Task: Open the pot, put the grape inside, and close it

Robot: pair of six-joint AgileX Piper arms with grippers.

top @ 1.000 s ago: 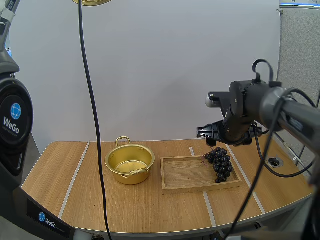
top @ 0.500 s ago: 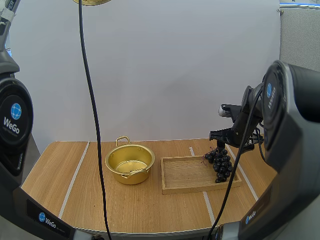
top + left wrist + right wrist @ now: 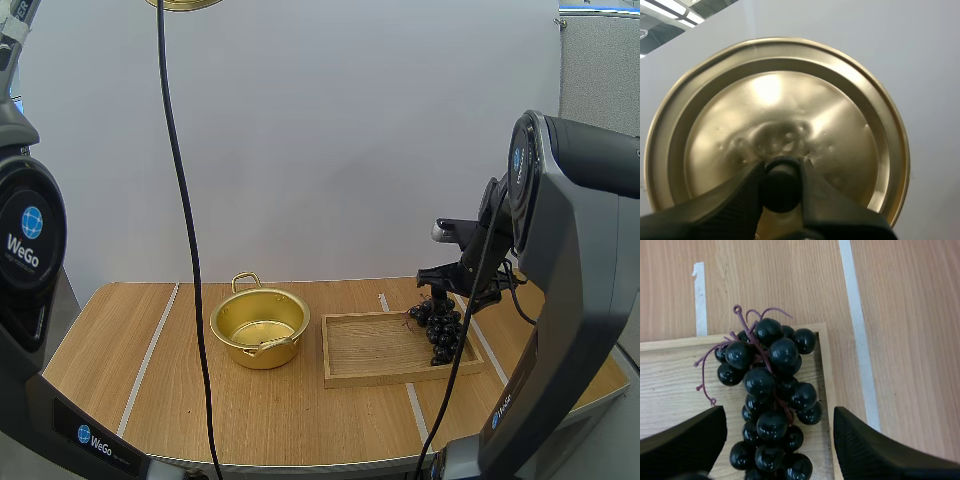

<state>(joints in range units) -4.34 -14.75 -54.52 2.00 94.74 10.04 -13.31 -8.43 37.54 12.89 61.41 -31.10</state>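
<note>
A wooden surface (image 3: 270, 410) with white stripes (image 3: 150, 355) stands before a plain white wall (image 3: 350, 140). On it, left of centre, sits the gold pot (image 3: 259, 330), uncovered, its mouth open upward. Just beside the pot, to its right, lies the shallow wooden tray (image 3: 375, 352). The grapes (image 3: 440, 325), a dark bunch with a purplish stem, lie at the tray's right end, along its right rim.

The right pincer (image 3: 441, 292) hangs over the grapes. In the right wrist view its two black fingers (image 3: 687, 440) stand wide apart, released, one on either side of the bunch (image 3: 770, 405) and touching none of it.

The left pincer (image 3: 782, 186) is clenched on the black knob (image 3: 782, 180) of the lid (image 3: 775, 105), its tips pinching the knob from both sides. The lid is held up against the wall, well above the surface, and its gold edge (image 3: 183, 4) shows at the top of the high view, high above the pot and somewhat to its left.
</note>
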